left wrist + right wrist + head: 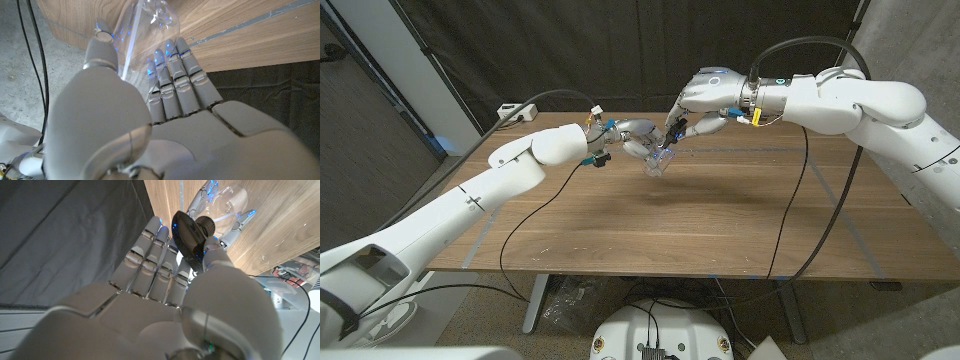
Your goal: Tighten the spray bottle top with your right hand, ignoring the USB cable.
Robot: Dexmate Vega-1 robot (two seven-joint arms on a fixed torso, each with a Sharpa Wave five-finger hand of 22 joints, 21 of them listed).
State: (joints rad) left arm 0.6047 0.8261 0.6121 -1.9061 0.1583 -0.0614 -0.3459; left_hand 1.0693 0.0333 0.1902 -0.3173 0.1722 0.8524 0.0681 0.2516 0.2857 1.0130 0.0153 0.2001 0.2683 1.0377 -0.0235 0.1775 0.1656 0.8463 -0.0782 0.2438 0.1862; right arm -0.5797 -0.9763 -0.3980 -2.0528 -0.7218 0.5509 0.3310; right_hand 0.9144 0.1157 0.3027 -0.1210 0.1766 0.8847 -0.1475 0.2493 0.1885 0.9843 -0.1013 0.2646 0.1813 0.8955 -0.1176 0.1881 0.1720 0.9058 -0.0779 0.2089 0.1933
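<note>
Clear plastic is what your left hand [632, 140] has hold of: the spray bottle [660, 160] sits in its grip above the wooden table [720, 220], lifted off the surface, with its body tilted away from that hand toward your right hand [705, 100]. From the head camera the two hands meet over the far middle of the table, the right one coming down on the bottle from above, but the bottle is small there and you cannot make out its top.

Your right wrist camera fills that in. It shows the black spray top [187, 232] lying against the fingers [150, 255] of your right hand, with the thumb [215, 255] pressed in on its other side, so the top is pinched between them. Beyond the top, the bottle's clear rounded body [227, 200] is framed by the left hand's fingertips [242, 220] wrapped around it.

Your left wrist camera gives the opposite side: the left thumb [102, 50] and fingers [175, 65] are closed around the transparent body [150, 30], and a thin tube [131, 40] runs down inside it, something neither other view shows clearly. The black top lies past the bottle from that hand and is out of that frame.

A power strip [518, 112] lies near the table's far corner beyond your left arm.
</note>
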